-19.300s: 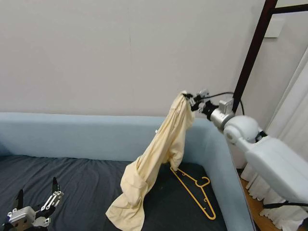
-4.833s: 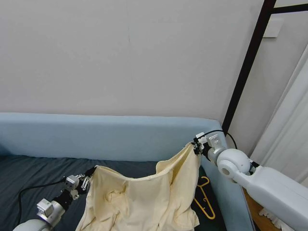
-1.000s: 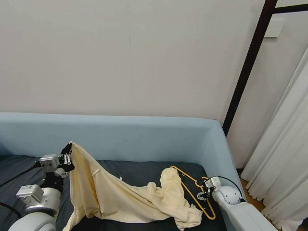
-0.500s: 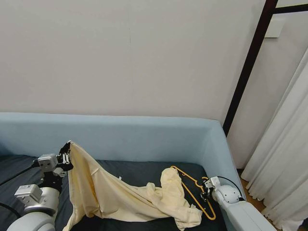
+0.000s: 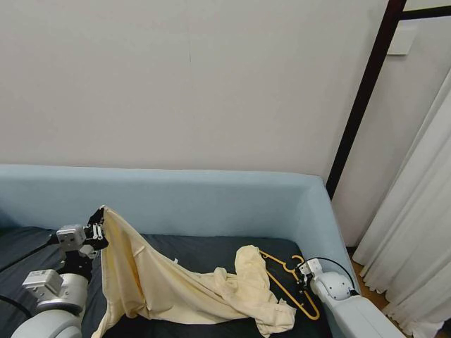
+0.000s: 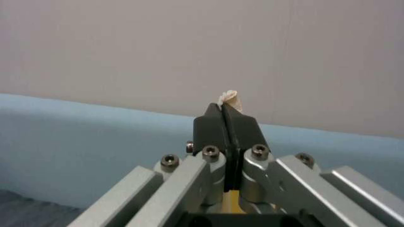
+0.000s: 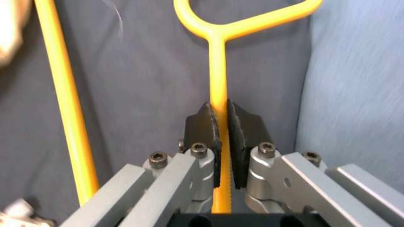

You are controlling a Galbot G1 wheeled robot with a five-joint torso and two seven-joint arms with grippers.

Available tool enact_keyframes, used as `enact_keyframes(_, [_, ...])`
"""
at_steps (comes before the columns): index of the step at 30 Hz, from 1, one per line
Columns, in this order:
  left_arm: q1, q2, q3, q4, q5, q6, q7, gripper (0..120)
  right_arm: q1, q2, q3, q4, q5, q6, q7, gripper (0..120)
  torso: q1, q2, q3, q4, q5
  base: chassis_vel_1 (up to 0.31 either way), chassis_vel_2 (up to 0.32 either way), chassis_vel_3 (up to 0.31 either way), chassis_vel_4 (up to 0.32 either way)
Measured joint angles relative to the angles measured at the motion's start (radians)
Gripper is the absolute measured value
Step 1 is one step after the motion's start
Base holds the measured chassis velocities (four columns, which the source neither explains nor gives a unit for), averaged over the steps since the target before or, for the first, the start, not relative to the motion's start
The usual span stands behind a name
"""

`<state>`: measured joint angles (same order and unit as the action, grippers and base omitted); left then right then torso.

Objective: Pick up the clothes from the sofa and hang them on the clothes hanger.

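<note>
On the left, a corner of the cream garment (image 5: 162, 282) is clamped tight in the jaws of the left gripper (image 6: 222, 113) and held raised above the seat of the blue sofa (image 5: 211, 201). The rest of the cloth is trailed rightward across the dark cushion, bunched against the yellow hanger (image 7: 217, 66). At the right end, beside the sofa's arm, one shoulder of the hanger is pinched in the jaws of the right gripper (image 7: 222, 116), close to the hook.

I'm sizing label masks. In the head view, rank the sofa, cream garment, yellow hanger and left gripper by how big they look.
1. sofa, spanning most of the width.
2. cream garment, draped from the left gripper.
3. yellow hanger and left gripper: roughly alike, and the gripper is nearer the camera, so unranked.
</note>
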<state>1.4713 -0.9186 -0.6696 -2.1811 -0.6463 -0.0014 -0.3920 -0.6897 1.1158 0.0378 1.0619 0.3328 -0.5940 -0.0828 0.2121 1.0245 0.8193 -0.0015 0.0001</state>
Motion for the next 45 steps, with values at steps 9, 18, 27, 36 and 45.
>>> enact_keyframes(9, [-0.022,0.008,0.021,0.005,-0.008,0.0,0.0,0,0.001,-0.086,-0.021,0.174,0.133,0.151,0.139,4,0.0,0.0,0.0,0.0001,0.0001,0.0,0.0,0.0,0.0])
enact_keyframes(18, [-0.026,0.025,0.019,0.0,-0.026,0.001,0.001,0,-0.013,-0.212,0.011,0.383,0.27,0.224,0.23,4,0.0,0.0,0.0,-0.0002,-0.0001,0.0,0.0,0.0,0.0])
enact_keyframes(27, [0.007,0.003,0.005,-0.03,-0.025,-0.005,0.0,0,-0.158,-0.292,0.027,0.731,0.316,0.306,0.257,4,0.0,0.0,0.0,0.0007,-0.0002,0.0,0.0,0.0,0.0])
enact_keyframes(36, [0.016,0.002,0.002,-0.052,-0.034,-0.001,-0.002,0,-0.395,-0.277,0.005,0.905,0.063,0.512,0.232,4,0.0,0.0,0.0,-0.0001,-0.0003,0.0,0.0,0.0,0.0])
enact_keyframes(45, [0.018,0.021,-0.017,-0.08,-0.071,0.001,-0.004,0,-0.459,-0.21,-0.118,0.859,-0.355,0.716,0.209,4,0.0,0.0,0.0,0.0,-0.0002,0.0,0.0,0.0,0.0])
